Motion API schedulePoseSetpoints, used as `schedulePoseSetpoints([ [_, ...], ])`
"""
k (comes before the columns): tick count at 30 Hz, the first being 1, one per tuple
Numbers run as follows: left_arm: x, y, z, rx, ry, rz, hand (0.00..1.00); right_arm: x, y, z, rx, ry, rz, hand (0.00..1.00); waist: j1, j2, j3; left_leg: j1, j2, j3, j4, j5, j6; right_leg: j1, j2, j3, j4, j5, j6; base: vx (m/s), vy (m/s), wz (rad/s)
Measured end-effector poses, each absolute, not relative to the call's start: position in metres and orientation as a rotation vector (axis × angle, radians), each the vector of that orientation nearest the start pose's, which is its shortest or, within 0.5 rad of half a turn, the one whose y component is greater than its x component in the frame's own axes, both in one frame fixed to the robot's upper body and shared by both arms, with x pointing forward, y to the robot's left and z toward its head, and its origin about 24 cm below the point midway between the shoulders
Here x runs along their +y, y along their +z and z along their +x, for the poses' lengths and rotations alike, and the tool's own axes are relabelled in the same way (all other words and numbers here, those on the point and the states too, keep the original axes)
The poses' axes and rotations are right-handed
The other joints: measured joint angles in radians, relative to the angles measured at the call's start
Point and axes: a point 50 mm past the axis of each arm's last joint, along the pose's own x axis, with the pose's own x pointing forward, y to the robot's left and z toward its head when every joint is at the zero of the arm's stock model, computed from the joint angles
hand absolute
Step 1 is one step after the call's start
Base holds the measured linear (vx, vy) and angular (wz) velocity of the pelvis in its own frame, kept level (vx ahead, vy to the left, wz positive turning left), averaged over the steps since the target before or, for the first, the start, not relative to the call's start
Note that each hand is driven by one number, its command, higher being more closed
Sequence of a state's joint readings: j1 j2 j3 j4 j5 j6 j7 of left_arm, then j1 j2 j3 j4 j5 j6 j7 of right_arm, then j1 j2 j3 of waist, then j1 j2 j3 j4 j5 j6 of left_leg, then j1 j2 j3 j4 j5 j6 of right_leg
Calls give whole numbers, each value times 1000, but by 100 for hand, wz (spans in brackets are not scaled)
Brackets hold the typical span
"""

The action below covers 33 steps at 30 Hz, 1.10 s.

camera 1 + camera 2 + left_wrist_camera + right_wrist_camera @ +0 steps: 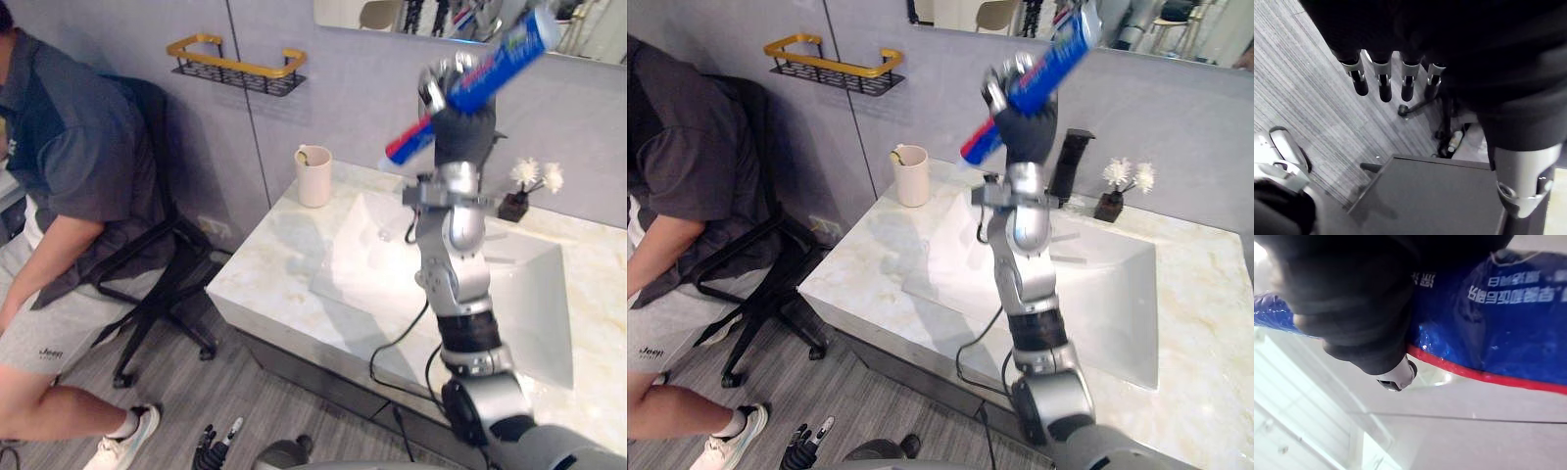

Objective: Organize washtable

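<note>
1. Left hand (pixel 214 446) hangs low over the floor (pixel 196 387), fingers (pixel 1383 85) straight, holding nothing.
2. Bench (pixel 265 279): bare marble along front and left edges, around one sink (pixel 534 294).
3. One cup (pixel 313 176) stands near the back-left corner.
4. Right hand (pixel 458 122), raised high above the sink, fingers curled round one blue tube (pixel 495 64).
5. One shelf (pixel 235 64) hangs on the wall (pixel 362 108) beyond.
</note>
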<state>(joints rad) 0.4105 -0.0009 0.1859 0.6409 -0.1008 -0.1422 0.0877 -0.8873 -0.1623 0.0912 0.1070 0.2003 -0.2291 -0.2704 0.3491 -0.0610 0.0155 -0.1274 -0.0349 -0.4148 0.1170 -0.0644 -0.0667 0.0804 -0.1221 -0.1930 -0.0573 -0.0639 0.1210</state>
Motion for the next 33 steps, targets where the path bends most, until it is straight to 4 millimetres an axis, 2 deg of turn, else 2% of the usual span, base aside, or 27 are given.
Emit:
schedulePoseSetpoints([
  [2,211,-135,51,887,443,-68,0,-99,311,330,-963,50,97,100,20,-15,8,-15,1,-6,2,0,-1,-11,-1,-6,-1,0,0,17,6,10],
  [5,217,-138,44,916,435,-33,0,-89,329,339,-981,8,-14,100,32,-44,27,-35,-1,-15,5,1,-2,-23,-2,-18,-1,0,0,20,12,9],
  [9,223,-135,46,899,452,-7,0,-79,338,347,-972,-51,-117,100,54,-73,46,-63,0,-19,10,2,-4,-47,-2,-25,1,0,0,14,19,5],
  [16,225,-133,52,875,438,30,0,-70,348,356,-943,-108,-200,100,79,-85,86,-122,4,-19,37,-3,-11,-86,5,-31,5,3,3,2,7,1],
  [20,227,-131,59,854,420,50,0,-69,352,362,-912,-133,-229,100,79,-92,116,-136,13,-21,43,-7,-17,-93,14,-40,5,3,2,14,11,3],
  [23,227,-130,64,840,420,63,0,-74,357,362,-923,-186,-256,100,80,-97,141,-161,17,-36,57,-11,-23,-108,25,-55,7,3,2,16,-1,11],
  [33,227,-130,64,833,426,70,0,-90,355,369,-880,-251,-250,100,78,-98,154,-186,28,-21,59,-11,-23,-145,29,-51,22,3,2,8,10,-4],
])
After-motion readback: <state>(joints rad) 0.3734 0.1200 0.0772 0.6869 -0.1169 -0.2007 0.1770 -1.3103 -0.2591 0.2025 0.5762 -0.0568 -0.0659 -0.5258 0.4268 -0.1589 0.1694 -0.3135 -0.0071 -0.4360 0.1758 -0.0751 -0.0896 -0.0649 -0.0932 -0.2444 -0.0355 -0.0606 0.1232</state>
